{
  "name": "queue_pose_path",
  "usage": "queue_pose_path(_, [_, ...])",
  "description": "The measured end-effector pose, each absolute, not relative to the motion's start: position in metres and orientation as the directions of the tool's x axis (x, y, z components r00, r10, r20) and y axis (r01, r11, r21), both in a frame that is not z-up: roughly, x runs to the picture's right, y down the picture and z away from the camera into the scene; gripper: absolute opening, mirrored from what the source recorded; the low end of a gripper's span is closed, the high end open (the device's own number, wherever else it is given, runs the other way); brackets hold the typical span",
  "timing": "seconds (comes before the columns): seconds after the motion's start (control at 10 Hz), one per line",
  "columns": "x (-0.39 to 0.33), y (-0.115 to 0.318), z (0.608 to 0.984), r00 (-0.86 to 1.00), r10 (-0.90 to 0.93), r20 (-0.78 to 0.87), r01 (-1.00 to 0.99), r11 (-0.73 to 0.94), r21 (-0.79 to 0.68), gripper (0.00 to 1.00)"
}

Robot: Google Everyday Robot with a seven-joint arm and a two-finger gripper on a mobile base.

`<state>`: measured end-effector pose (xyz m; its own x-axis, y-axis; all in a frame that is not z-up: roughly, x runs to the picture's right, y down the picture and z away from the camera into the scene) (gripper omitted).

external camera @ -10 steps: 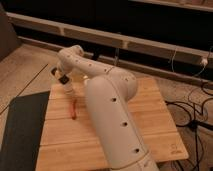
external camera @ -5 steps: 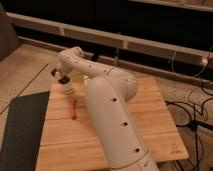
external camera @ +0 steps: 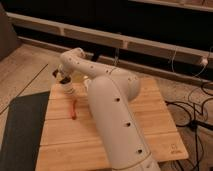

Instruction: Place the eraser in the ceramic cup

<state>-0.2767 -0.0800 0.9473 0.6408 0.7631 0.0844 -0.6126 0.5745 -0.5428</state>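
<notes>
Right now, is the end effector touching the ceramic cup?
Cannot tell. In the camera view the end effector sits directly over the ceramic cup at the table's far left, overlapping it, so neither contact nor gap shows.

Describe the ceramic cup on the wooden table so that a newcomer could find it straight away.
Start at the wooden table and go to its far left corner, where the white arm's gripper hangs. The ceramic cup sits directly beneath it: small, cream-white and cylindrical, unlike the thin red pen lying flat nearer the camera.

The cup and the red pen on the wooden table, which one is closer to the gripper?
The cup: it sits directly below the gripper at the table's far left corner. The pen lies nearer the camera.
</notes>
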Motion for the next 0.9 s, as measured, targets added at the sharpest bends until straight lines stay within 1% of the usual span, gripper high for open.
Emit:
queue_pose_path(0.1, [-0.2765, -0.0795, 0.9469, 0.64, 0.764, 0.082, -0.614, 0.573, -0.543, 0.42])
queue_pose_path(0.2, [-0.2759, -0.0786, 0.9467, 0.64, 0.764, 0.079, -0.615, 0.571, -0.543, 0.54])
queue_pose_path(0.5, [-0.276, -0.0765, 0.946, 0.64, 0.765, 0.072, -0.615, 0.567, -0.548, 0.8])
queue_pose_path(0.9, [-0.2771, -0.076, 0.9449, 0.641, 0.764, 0.074, -0.61, 0.566, -0.555, 0.8])
